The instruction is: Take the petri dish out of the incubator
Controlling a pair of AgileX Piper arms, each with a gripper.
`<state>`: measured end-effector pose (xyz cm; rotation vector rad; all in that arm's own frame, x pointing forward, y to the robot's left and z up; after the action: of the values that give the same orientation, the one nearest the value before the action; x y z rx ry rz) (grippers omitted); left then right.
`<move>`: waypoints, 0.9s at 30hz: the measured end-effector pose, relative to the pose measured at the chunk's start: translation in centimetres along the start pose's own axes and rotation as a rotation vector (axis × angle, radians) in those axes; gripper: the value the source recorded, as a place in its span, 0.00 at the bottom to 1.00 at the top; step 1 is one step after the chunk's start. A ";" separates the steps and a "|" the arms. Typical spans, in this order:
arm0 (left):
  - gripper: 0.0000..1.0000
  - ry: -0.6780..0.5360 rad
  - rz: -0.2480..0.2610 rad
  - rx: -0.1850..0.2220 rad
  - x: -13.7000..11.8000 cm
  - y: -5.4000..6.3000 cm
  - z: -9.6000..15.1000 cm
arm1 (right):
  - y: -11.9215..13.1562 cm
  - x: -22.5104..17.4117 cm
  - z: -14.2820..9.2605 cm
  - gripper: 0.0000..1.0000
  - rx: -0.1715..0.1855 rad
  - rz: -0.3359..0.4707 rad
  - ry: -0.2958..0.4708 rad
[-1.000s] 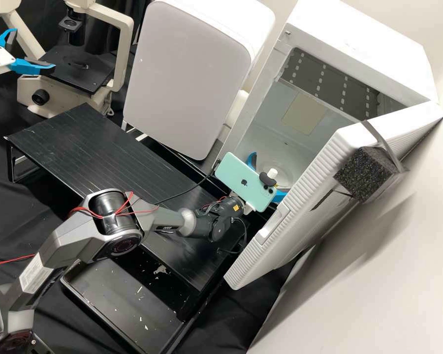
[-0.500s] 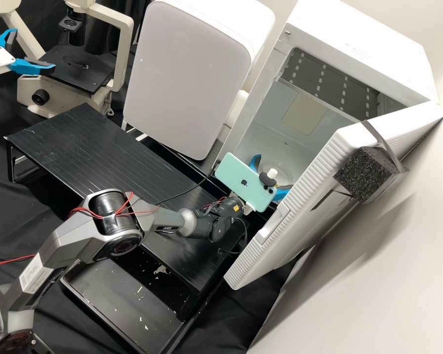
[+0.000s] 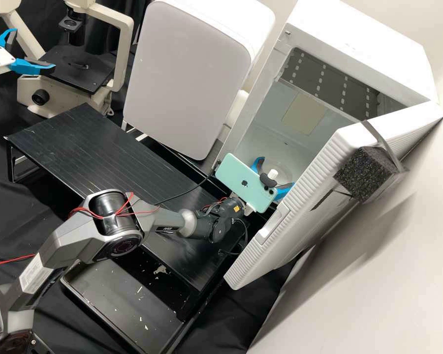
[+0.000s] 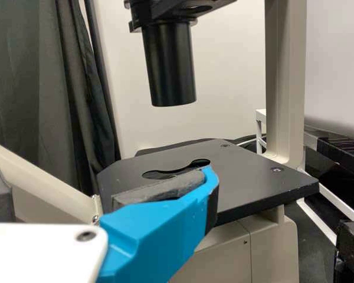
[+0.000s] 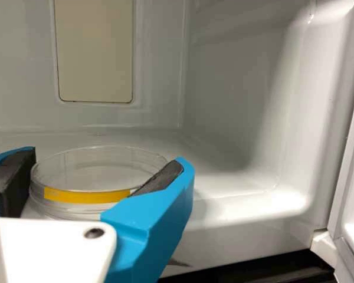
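Note:
In the high view my right gripper (image 3: 276, 172) reaches in at the incubator's (image 3: 275, 135) open doorway, its fingers apart. The clear petri dish (image 3: 282, 163) lies faintly visible on the incubator floor just beyond them. The right wrist view has the dish (image 5: 97, 172), with a yellow strip on its side, lying flat between the open fingers of my right gripper (image 5: 106, 158); whether both pads touch it, I cannot tell. My left gripper (image 3: 33, 49) stands open and empty by the microscope in the high view, as does my left gripper (image 4: 100, 167) in its wrist view.
The incubator's door (image 3: 330, 187) is swung open close beside the right gripper, with a black foam block (image 3: 363, 174) strapped on. Left of the doorway stands another white appliance (image 3: 187, 78). A black raised platform (image 3: 98, 152) lies before it. The microscope stage (image 4: 248, 183) is near the left gripper.
My right gripper's blue fingers have closed in a little toward each other, showing farther past the phone around the dish. The left gripper has stayed still.

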<state>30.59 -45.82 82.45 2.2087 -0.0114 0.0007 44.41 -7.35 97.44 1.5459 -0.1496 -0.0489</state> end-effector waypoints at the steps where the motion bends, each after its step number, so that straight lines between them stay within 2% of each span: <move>1: 1.00 0.000 0.000 0.000 0.0 0.0 0.0 | 0.0 0.0 0.0 0.00 0.000 0.000 0.000; 13: 1.00 0.000 0.000 0.000 0.0 0.0 0.0 | -0.1 -0.3 0.1 0.00 0.004 0.001 0.009; 21: 1.00 0.000 0.000 0.000 0.0 0.0 0.0 | 0.3 -2.9 0.3 0.00 0.019 0.008 0.008; 27: 1.00 0.000 0.000 0.000 0.0 0.0 0.0 | 0.8 -5.9 0.3 0.00 0.036 0.036 0.037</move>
<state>30.59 -45.82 82.45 2.2087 -0.0114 0.0007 38.47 -6.90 97.90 1.5782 -0.1503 0.0109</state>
